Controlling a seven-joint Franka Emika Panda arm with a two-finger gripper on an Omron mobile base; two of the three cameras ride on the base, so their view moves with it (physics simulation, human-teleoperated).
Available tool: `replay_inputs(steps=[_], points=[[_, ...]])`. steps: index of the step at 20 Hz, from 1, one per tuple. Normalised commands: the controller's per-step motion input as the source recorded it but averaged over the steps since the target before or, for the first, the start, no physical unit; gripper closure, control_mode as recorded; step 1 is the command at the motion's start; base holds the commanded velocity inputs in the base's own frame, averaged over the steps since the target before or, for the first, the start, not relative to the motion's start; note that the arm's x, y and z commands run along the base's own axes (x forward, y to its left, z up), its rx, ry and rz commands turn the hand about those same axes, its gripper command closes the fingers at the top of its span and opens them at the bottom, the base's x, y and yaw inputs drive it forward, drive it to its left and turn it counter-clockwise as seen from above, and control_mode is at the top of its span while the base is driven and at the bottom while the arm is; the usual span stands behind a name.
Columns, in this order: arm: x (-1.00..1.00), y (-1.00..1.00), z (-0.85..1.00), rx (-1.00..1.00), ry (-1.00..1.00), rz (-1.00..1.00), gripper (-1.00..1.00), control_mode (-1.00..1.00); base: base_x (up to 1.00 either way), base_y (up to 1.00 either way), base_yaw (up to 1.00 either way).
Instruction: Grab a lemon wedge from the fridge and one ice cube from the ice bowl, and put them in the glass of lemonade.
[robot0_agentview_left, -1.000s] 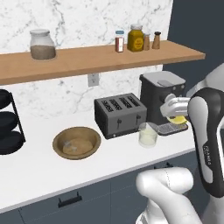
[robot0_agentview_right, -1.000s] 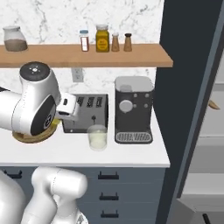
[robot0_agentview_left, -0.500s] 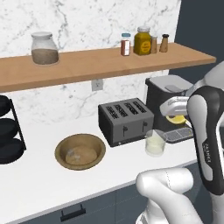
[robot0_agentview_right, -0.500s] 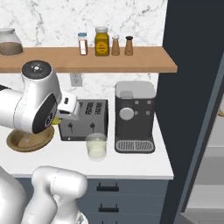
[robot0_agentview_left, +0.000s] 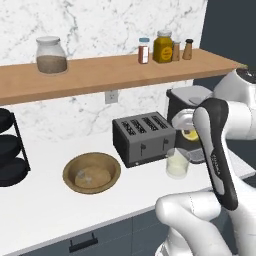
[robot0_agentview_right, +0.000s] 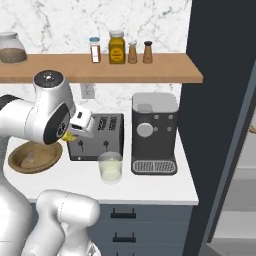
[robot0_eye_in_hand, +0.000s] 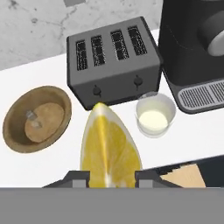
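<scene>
My gripper (robot0_eye_in_hand: 111, 177) is shut on the lemon wedge (robot0_eye_in_hand: 109, 146), a bright yellow piece that stands between the finger tips. The wedge (robot0_agentview_left: 190, 134) hangs above the counter, in front of the coffee machine and a little above the glass of lemonade (robot0_agentview_left: 177, 163). From the other side, the wedge (robot0_agentview_right: 67, 136) and gripper (robot0_agentview_right: 75, 131) sit left of the glass (robot0_agentview_right: 110, 167). In the hand view the glass (robot0_eye_in_hand: 155, 114) lies right of the wedge. The brown ice bowl (robot0_eye_in_hand: 13, 109) holds small pale cubes; it also shows at the left (robot0_agentview_left: 67, 172) (robot0_agentview_right: 15, 162). The dark fridge (robot0_agentview_right: 215, 115) stands at the right.
A grey toaster (robot0_agentview_left: 144, 137) and a black coffee machine (robot0_agentview_right: 152, 132) stand behind the glass on the white counter (robot0_agentview_left: 45, 205). A wooden shelf (robot0_agentview_left: 115, 72) above carries jars and shakers. A black rack (robot0_agentview_left: 9, 150) stands at the far left.
Both base views have shifted as the base drives, so the whole scene sits differently. The gripper still holds the lemon wedge near the glass.
</scene>
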Motion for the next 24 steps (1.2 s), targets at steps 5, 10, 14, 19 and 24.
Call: replay_inputs(steps=[5,10,14,19,24], points=[[0.72,-0.03,-0.95,-0.09,0.0,-0.16,1.0,-1.0,0.0,0.0,0.0],[0.85,-0.15,-0.63,-0.02,0.06,-0.13,1.0,-1.0,0.0,0.0,0.0],[0.68,-0.37,-0.23,0.0,0.25,-0.09,1.0,-1.0,0.0,0.0,0.0],[0.23,-0.38,-0.02,0.0,0.32,-0.07,1.0,-1.0,0.0,0.0,0.0],[0.03,-0.09,-0.3,0.0,0.21,-0.08,1.0,-1.0,0.0,0.0,0.0]])
